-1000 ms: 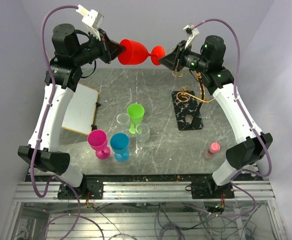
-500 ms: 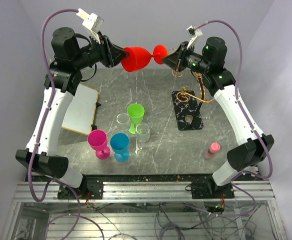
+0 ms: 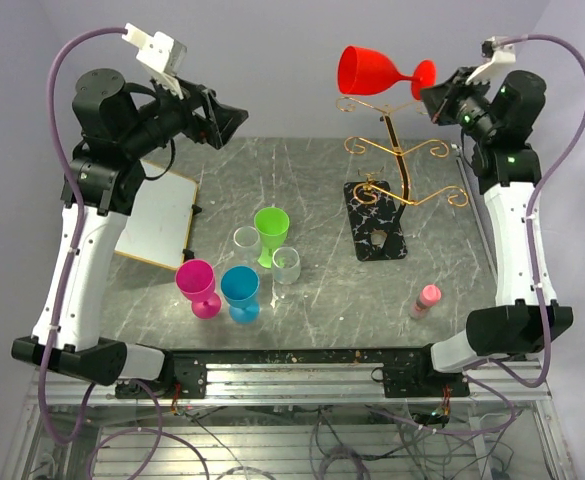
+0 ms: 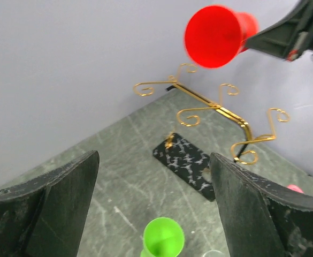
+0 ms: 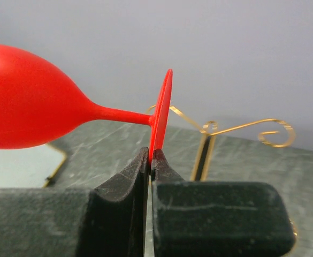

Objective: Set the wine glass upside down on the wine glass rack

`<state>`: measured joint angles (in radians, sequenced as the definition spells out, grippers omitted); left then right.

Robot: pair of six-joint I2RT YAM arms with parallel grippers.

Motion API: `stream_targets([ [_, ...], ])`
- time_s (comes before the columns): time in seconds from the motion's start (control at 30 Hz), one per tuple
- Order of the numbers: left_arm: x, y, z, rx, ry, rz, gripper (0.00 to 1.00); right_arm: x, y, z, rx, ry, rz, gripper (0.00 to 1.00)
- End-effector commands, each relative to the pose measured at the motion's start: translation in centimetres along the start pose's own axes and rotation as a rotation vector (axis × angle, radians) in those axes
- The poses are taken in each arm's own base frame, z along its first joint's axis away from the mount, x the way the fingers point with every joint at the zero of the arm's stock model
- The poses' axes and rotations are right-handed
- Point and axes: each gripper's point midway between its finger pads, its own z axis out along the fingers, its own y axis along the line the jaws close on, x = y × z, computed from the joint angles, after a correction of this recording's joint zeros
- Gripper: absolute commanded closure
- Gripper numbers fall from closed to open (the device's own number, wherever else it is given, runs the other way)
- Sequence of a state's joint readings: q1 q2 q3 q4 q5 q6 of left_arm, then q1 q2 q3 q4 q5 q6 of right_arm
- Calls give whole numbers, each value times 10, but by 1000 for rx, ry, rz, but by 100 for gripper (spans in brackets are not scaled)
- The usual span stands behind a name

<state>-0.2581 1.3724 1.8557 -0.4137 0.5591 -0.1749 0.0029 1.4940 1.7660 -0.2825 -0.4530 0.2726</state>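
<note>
My right pincer [image 3: 429, 90] was pressed together on the rim of the foot [image 3: 424, 78] of the red glass [image 3: 367, 72], and nothing else touched it. The glass lay on its side in the air, stem level, bowl pointing toward the left arm, high over the gold rack [image 3: 402, 165] that stood on the desk [image 3: 302, 170]. My left pincer [image 3: 238, 118] was spread wide and held nothing.

Half a second earlier both pincers had the glass between them at the middle, the left at the bowl's mouth and the right on the foot. Since then the left had let go and drawn back to its own side, and the right had carried the glass up and to the right. The rack, mostly hidden behind the right arm before, now showed whole.

The right wrist view gave the pinch close up: the right pincer [image 5: 150, 156] clamped the thin foot [image 5: 161, 107] edge-on, with the bowl of the glass [image 5: 28, 107] to the left and the rack [image 5: 204, 144] behind. The left wrist view looked between the left pincer [image 4: 155, 158] into the glass [image 4: 214, 36] mouth-on, clear of the rack [image 4: 220, 107] below it. Only the top view showed all the coloured cups [image 3: 242, 285] near the desk's middle.
</note>
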Motion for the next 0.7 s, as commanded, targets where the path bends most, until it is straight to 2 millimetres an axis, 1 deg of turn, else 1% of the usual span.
stream_targets([
  [0.0, 22, 33, -9, -178, 63, 75, 4, -45, -42, -26, 236, -94, -145, 100],
  [0.03, 25, 38, -11, -200, 72, 89, 3, -52, -50, -31, 284, -104, -174, 100],
  [0.07, 29, 42, -12, -216, 84, 99, 3, -63, -57, -38, 330, -120, -207, 100],
  [0.13, 34, 49, -16, -261, 100, 116, 2, -77, -74, -51, 444, -139, -268, 100],
  [0.2, 40, 58, -20, -307, 112, 119, 2, -87, -88, -60, 536, -141, -325, 100],
  [0.27, 47, 61, -22, -323, 132, 131, 2, -96, -100, -70, 620, -141, -376, 100],
  [0.43, 50, 58, -24, -287, 147, 144, 2, -112, -127, -93, 802, -112, -493, 100],
  [0.67, 49, 64, -34, -317, 142, 145, 2, -122, -156, -121, 1034, -49, -640, 100],
])
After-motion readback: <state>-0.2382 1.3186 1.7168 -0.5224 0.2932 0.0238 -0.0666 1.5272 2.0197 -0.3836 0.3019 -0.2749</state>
